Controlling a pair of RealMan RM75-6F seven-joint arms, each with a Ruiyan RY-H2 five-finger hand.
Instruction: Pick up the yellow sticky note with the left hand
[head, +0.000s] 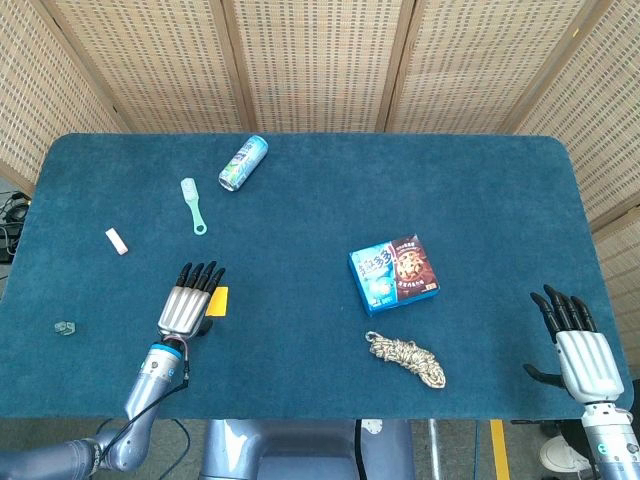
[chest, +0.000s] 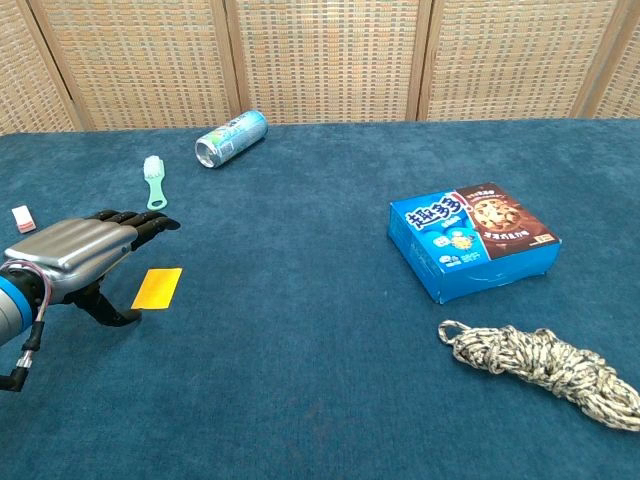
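The yellow sticky note (head: 216, 301) (chest: 157, 288) lies flat on the blue table cloth at the front left. My left hand (head: 187, 303) (chest: 82, 254) rests just left of it, palm down, fingers stretched out and apart, partly covering the note's left edge in the head view. It holds nothing. The thumb is below the palm close to the note's near corner. My right hand (head: 577, 344) hovers open at the table's front right corner, far from the note, and does not show in the chest view.
A blue cookie box (head: 394, 273) (chest: 471, 238) and a coiled rope (head: 406, 358) (chest: 542, 369) lie right of centre. Further back on the left are a green brush (head: 194, 205) (chest: 154, 181), a tipped can (head: 243, 162) (chest: 231, 138) and a white eraser (head: 117, 240) (chest: 22, 218).
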